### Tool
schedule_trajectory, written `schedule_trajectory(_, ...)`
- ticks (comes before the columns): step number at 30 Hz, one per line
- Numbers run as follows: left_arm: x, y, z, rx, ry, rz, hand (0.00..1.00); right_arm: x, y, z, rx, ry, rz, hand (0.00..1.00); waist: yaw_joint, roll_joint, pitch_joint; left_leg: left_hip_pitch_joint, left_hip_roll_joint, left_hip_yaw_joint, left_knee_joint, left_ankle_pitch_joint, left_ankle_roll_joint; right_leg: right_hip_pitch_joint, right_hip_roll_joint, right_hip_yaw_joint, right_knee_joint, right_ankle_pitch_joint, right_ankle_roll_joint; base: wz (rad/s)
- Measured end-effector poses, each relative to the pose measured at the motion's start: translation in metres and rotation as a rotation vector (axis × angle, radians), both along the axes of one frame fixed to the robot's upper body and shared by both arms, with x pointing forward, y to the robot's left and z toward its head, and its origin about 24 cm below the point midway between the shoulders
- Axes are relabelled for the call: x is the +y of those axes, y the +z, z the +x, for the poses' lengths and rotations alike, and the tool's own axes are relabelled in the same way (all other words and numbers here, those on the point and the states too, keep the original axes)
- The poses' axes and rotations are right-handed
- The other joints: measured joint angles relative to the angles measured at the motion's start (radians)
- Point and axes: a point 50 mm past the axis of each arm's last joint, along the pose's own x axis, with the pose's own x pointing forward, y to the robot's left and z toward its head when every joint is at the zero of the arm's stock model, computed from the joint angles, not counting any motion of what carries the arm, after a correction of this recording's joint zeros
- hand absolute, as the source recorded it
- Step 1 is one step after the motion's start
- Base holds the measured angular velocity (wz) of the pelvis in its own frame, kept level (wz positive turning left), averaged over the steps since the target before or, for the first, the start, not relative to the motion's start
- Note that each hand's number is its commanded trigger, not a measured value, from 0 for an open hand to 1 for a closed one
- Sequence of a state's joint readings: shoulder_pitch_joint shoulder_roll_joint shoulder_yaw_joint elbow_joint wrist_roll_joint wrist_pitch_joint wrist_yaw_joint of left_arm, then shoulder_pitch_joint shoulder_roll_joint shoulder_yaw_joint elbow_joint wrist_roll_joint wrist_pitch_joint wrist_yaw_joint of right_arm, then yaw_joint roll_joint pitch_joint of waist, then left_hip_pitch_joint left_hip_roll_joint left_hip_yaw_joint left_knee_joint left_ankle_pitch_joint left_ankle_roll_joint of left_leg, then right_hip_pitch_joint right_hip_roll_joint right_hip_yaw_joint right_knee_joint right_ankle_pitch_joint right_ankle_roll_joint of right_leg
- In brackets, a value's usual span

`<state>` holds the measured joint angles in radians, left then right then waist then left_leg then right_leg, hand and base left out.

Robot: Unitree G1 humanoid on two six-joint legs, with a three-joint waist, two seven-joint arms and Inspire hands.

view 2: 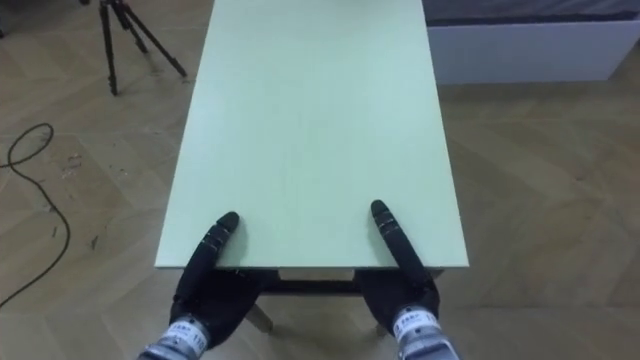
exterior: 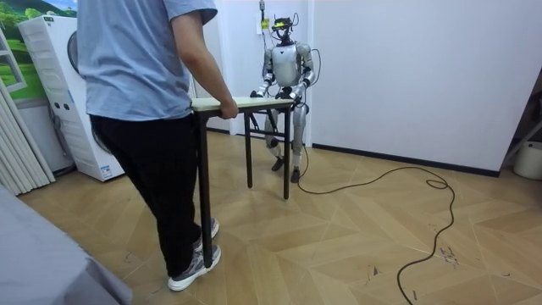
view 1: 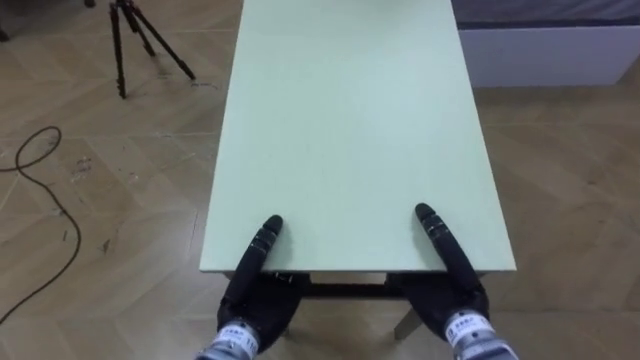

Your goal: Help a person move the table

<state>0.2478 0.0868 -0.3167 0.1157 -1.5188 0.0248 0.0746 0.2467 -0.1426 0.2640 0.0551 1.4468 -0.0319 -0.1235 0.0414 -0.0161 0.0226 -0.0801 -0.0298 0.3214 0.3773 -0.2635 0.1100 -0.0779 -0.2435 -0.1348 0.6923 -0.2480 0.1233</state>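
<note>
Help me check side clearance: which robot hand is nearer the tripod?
Left. The left hand is at the table's near edge on the tripod's side; the right hand is farther along that edge.

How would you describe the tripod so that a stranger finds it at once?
Start at the long pale green table. On the wooden floor left of its far end stands the tripod, thin dark legs spread; the dark cable nearby lies flat instead.

pale table (view 1: pixel 350 120) with left robot hand (view 1: pixel 262 245), right robot hand (view 1: pixel 440 240) thumbs atop
</note>
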Motion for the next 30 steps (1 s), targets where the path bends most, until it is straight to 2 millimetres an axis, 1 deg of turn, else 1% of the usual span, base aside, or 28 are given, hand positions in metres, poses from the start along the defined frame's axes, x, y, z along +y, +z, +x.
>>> schedule_trajectory(1, 0.001, 0.002, 0.001, -0.01, -0.003, 0.007, 1.0, 0.001, 0.001, 0.001, -0.005, -0.002, 0.002, 1.0, 0.002, -0.004, -0.0003, -0.024, 0.006, -0.006, 0.001, 0.004, -0.007, 0.007, 0.011, -0.006, -0.055, -0.02, -0.006, -0.03)
schedule_trajectory(2, 0.002, 0.005, 0.002, -0.025, -0.001, 0.012, 1.0, 0.002, 0.002, 0.003, -0.022, -0.002, 0.007, 1.0, 0.004, -0.007, 0.0001, -0.056, 0.008, -0.004, 0.006, 0.006, -0.009, 0.0, 0.018, -0.002, -0.098, -0.041, -0.009, -0.08)
schedule_trajectory(3, 0.003, 0.007, 0.003, -0.033, 0.001, 0.013, 1.0, 0.002, 0.003, 0.004, -0.033, 0.0, 0.01, 1.0, 0.003, -0.009, -0.0004, -0.073, 0.009, 0.001, 0.011, 0.006, -0.009, -0.009, 0.019, -0.001, -0.115, -0.049, -0.008, -0.19)
schedule_trajectory(4, 0.003, 0.01, 0.005, -0.049, 0.004, 0.017, 1.0, 0.003, 0.005, 0.006, -0.045, 0.004, 0.015, 1.0, 0.012, -0.01, -0.0004, -0.1, 0.017, 0.009, 0.031, 0.006, -0.009, -0.011, 0.023, -0.004, -0.15, -0.061, -0.006, -0.29)
schedule_trajectory(6, 0.006, 0.011, 0.006, -0.056, 0.01, 0.028, 1.0, 0.006, 0.005, 0.007, -0.049, 0.003, 0.024, 1.0, 0.035, -0.011, -0.0011, -0.113, 0.029, 0.027, 0.038, 0.006, -0.009, -0.004, 0.033, -0.003, -0.201, -0.066, -0.006, -0.34)
schedule_trajectory(7, 0.006, 0.012, 0.008, -0.059, 0.009, 0.027, 1.0, 0.008, 0.005, 0.007, -0.049, 0.0, 0.03, 1.0, 0.043, -0.017, 0.0021, -0.121, 0.034, 0.033, 0.039, 0.009, -0.01, 0.005, 0.04, -0.005, -0.238, -0.066, -0.007, -0.24)
schedule_trajectory(8, 0.007, 0.012, 0.008, -0.061, 0.01, 0.03, 1.0, 0.009, 0.005, 0.007, -0.048, 0.001, 0.03, 1.0, 0.043, -0.024, 0.0022, -0.13, 0.039, 0.034, 0.035, 0.013, -0.011, 0.015, 0.047, -0.007, -0.277, -0.065, -0.008, -0.15)
schedule_trajectory(9, 0.007, 0.012, 0.008, -0.063, 0.01, 0.035, 1.0, 0.01, 0.005, 0.007, -0.049, 0.0, 0.03, 1.0, 0.043, -0.026, 0.0019, -0.135, 0.042, 0.033, 0.037, 0.015, -0.012, 0.02, 0.051, -0.007, -0.293, -0.064, -0.009, -0.03)
schedule_trajectory(11, 0.008, 0.012, 0.008, -0.064, 0.008, 0.037, 1.0, 0.01, 0.005, 0.007, -0.05, -0.002, 0.029, 1.0, 0.041, -0.027, 0.0018, -0.146, 0.056, 0.031, 0.037, 0.028, -0.016, 0.036, 0.067, -0.031, -0.35, -0.044, -0.014, 0.0)
schedule_trajectory(12, 0.007, 0.012, 0.008, -0.064, 0.008, 0.037, 1.0, 0.01, 0.005, 0.007, -0.05, -0.003, 0.029, 1.0, 0.04, -0.027, 0.0019, -0.15, 0.059, 0.027, 0.036, 0.031, -0.018, 0.038, 0.072, -0.035, -0.36, -0.038, -0.016, 0.07)
schedule_trajectory(14, 0.008, 0.012, 0.008, -0.063, 0.008, 0.04, 1.0, 0.011, 0.003, 0.006, -0.049, -0.006, 0.035, 1.0, 0.024, -0.029, 0.0023, -0.166, 0.074, 0.003, 0.035, 0.05, -0.025, 0.049, 0.095, -0.071, -0.396, -0.011, -0.03, 0.2)
schedule_trajectory(16, 0.008, 0.012, 0.008, -0.064, 0.008, 0.042, 1.0, 0.011, 0.002, 0.006, -0.047, -0.008, 0.04, 1.0, 0.013, -0.029, 0.002, -0.179, 0.081, -0.011, 0.039, 0.066, -0.028, 0.052, 0.107, -0.09, -0.414, 0.0, -0.04, 0.23)
schedule_trajectory(18, 0.008, 0.013, 0.008, -0.068, 0.006, 0.049, 1.0, 0.011, 0.001, 0.006, -0.043, -0.011, 0.046, 1.0, 0.012, -0.029, 0.002, -0.192, 0.092, -0.025, 0.037, 0.077, -0.034, 0.051, 0.121, -0.102, -0.421, 0.01, -0.05, 0.17)
schedule_trajectory(19, 0.009, 0.013, 0.008, -0.067, 0.004, 0.056, 1.0, 0.01, 0.0, 0.005, -0.037, -0.013, 0.052, 1.0, 0.005, -0.028, 0.0016, -0.198, 0.1, -0.032, 0.038, 0.085, -0.036, 0.05, 0.129, -0.115, -0.421, 0.014, -0.057, 0.15)
schedule_trajectory(20, 0.01, 0.012, 0.008, -0.068, -0.001, 0.067, 1.0, 0.009, -0.002, 0.005, -0.033, -0.011, 0.049, 1.0, 0.005, -0.026, 0.0008, -0.201, 0.109, -0.036, 0.038, 0.093, -0.041, 0.047, 0.139, -0.114, -0.423, 0.018, -0.064, 0.11)
schedule_trajectory(21, 0.011, 0.012, 0.008, -0.067, -0.001, 0.067, 1.0, 0.01, -0.002, 0.005, -0.031, -0.012, 0.054, 1.0, 0.006, -0.025, 0.0005, -0.201, 0.11, -0.038, 0.039, 0.1, -0.044, 0.049, 0.142, -0.115, -0.425, 0.02, -0.067, 0.07)
schedule_trajectory(22, 0.011, 0.012, 0.008, -0.066, -0.005, 0.071, 1.0, 0.01, -0.003, 0.004, -0.027, -0.011, 0.058, 1.0, 0.009, -0.018, 0.0004, -0.203, 0.114, -0.049, 0.038, 0.113, -0.048, 0.05, 0.153, -0.116, -0.43, 0.025, -0.076, 0.09)
schedule_trajectory(23, 0.011, 0.011, 0.007, -0.064, -0.006, 0.071, 1.0, 0.01, -0.004, 0.003, -0.021, -0.013, 0.06, 1.0, 0.012, -0.012, 0.0001, -0.206, 0.123, -0.055, 0.038, 0.127, -0.056, 0.049, 0.167, -0.118, -0.434, 0.031, -0.086, 0.08)
schedule_trajectory(24, 0.011, 0.011, 0.007, -0.062, -0.005, 0.071, 1.0, 0.01, -0.005, 0.003, -0.018, -0.013, 0.061, 1.0, 0.016, -0.009, 0.0001, -0.206, 0.126, -0.061, 0.035, 0.137, -0.062, 0.049, 0.174, -0.114, -0.439, 0.035, -0.094, 0.04)
schedule_trajectory(25, 0.01, 0.011, 0.006, -0.06, -0.01, 0.071, 1.0, 0.01, -0.005, 0.003, -0.018, -0.013, 0.061, 1.0, 0.019, 0.0, 0.0, -0.209, 0.126, -0.079, 0.024, 0.16, -0.08, 0.05, 0.191, -0.111, -0.45, 0.046, -0.112, 0.16)
schedule_trajectory(26, 0.009, 0.011, 0.007, -0.059, -0.013, 0.072, 1.0, 0.01, -0.005, 0.003, -0.018, -0.014, 0.061, 1.0, 0.017, 0.004, -0.0015, -0.208, 0.124, -0.096, -0.014, 0.201, -0.111, 0.046, 0.208, -0.11, -0.474, 0.059, -0.132, 0.26)
schedule_trajectory(27, 0.008, 0.012, 0.008, -0.061, -0.015, 0.073, 1.0, 0.01, -0.005, 0.003, -0.019, -0.018, 0.06, 1.0, 0.016, 0.005, -0.0021, -0.208, 0.12, -0.113, -0.038, 0.224, -0.137, 0.042, 0.216, -0.112, -0.488, 0.07, -0.147, 0.25)
schedule_trajectory(28, 0.008, 0.014, 0.011, -0.068, -0.012, 0.072, 1.0, 0.008, -0.004, 0.005, -0.027, -0.023, 0.054, 1.0, 0.02, 0.006, -0.0009, -0.216, 0.129, -0.136, -0.033, 0.243, -0.176, 0.028, 0.216, -0.138, -0.505, 0.09, -0.17, -0.36)
schedule_trajectory(29, 0.009, 0.011, 0.007, -0.051, 0.015, 0.06, 1.0, 0.009, -0.005, 0.009, -0.021, 0.001, 0.044, 1.0, 0.051, 0.023, -0.0001, -0.226, 0.171, -0.13, 0.144, 0.159, -0.151, 0.022, 0.227, -0.187, -0.491, 0.097, -0.191, -0.77)
schedule_trajectory(30, 0.01, 0.008, 0.003, -0.035, 0.036, 0.051, 1.0, 0.011, -0.006, 0.011, -0.013, 0.021, 0.038, 1.0, 0.059, 0.033, -0.0018, -0.226, 0.186, -0.131, 0.247, 0.118, -0.152, 0.023, 0.234, -0.211, -0.483, 0.093, -0.203, -1.17)
